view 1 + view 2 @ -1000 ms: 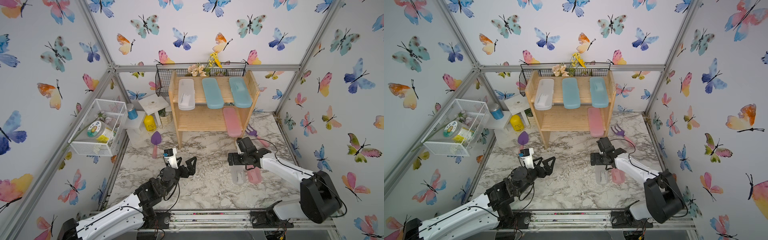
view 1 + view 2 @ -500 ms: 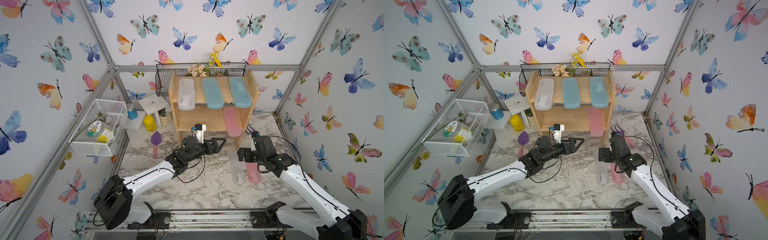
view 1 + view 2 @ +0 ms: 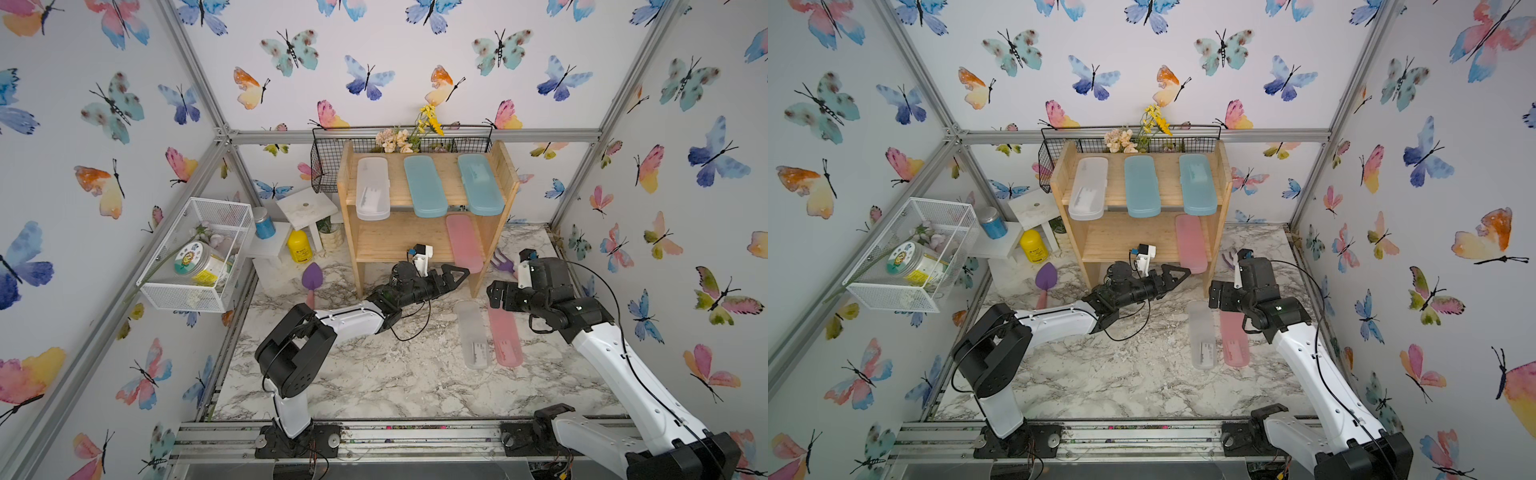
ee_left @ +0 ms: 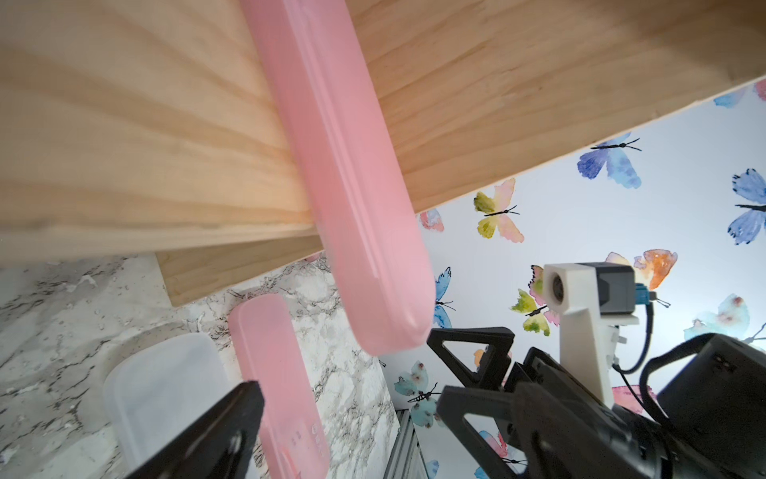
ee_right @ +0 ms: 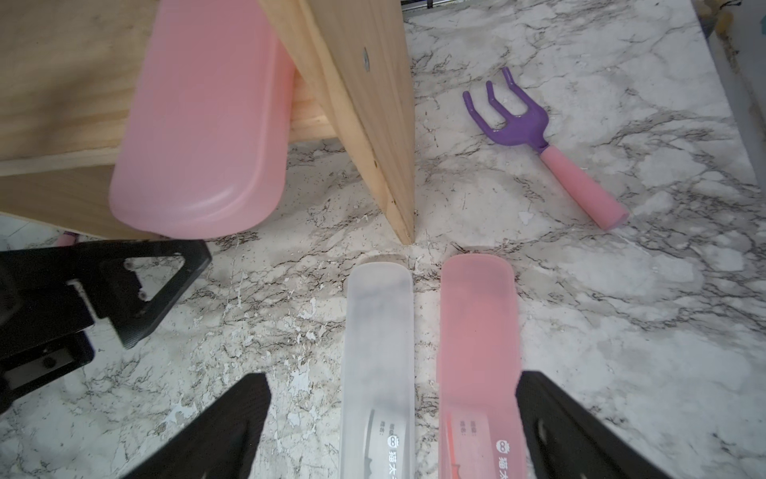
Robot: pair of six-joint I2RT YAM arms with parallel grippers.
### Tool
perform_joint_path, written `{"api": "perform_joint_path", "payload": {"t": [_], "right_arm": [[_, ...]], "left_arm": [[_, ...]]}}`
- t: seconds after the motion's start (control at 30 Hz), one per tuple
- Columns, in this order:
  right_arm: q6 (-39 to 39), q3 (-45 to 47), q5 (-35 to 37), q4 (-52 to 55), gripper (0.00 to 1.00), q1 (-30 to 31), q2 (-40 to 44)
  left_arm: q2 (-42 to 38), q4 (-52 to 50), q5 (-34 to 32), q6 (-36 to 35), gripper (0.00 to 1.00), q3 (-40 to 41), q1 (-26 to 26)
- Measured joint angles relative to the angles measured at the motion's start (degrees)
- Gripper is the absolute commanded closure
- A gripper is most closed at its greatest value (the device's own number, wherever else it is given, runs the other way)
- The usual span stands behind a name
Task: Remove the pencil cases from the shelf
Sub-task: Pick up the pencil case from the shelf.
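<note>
Left tool (image 3: 457,274) has reached centre frame, open and empty, beside the pink pencil case (image 3: 464,243) on the shelf (image 3: 395,243); right tool (image 3: 496,293) likewise open, empty.

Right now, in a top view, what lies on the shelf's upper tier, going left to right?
On the shelf, upper tier: frosted white case → middle teal case → end teal case. All three overhang the tier's front edge.
</note>
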State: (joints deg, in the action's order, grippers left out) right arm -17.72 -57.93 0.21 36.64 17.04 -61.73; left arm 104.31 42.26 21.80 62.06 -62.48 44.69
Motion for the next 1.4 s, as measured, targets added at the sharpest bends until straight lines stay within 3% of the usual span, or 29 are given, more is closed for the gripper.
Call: {"api": "perform_joint_path", "payload": {"t": [0.27, 0.47, 0.8, 0.97, 1.17, 1.4], "right_arm": [[3.5, -1.3, -0.9, 2.2, 0.01, -2.1, -0.9], [6.1, -4.0, -0.8, 3.2, 0.01, -3.6, -1.7], [6.9, -4.1, -1.1, 3.3, 0.01, -4.0, -3.6], [6.9, -4.1, -1.7, 3.4, 0.01, -4.0, -3.6], [6.9, -6.7, -3.2, 5.6, 0.01, -4.0, -3.6], [4.4, -11.0, -17.1, 3.1, 0.01, -3.9, -1.9]], "left_arm": [[3.2, 0.3, -0.8, 1.7, 0.10, -4.7, -0.6], [5.7, 0.4, -1.2, 2.7, 0.29, -9.5, -1.1], [7.7, 0.3, -1.2, 4.2, 0.71, -9.9, -1.2], [7.0, 2.3, -1.1, 4.0, 0.73, -8.1, -1.1], [0.6, 3.3, -2.4, 2.6, 0.78, 0.5, -1.3], [-14.4, -2.3, -9.9, -7.1, 0.73, 14.5, 0.7]]}}
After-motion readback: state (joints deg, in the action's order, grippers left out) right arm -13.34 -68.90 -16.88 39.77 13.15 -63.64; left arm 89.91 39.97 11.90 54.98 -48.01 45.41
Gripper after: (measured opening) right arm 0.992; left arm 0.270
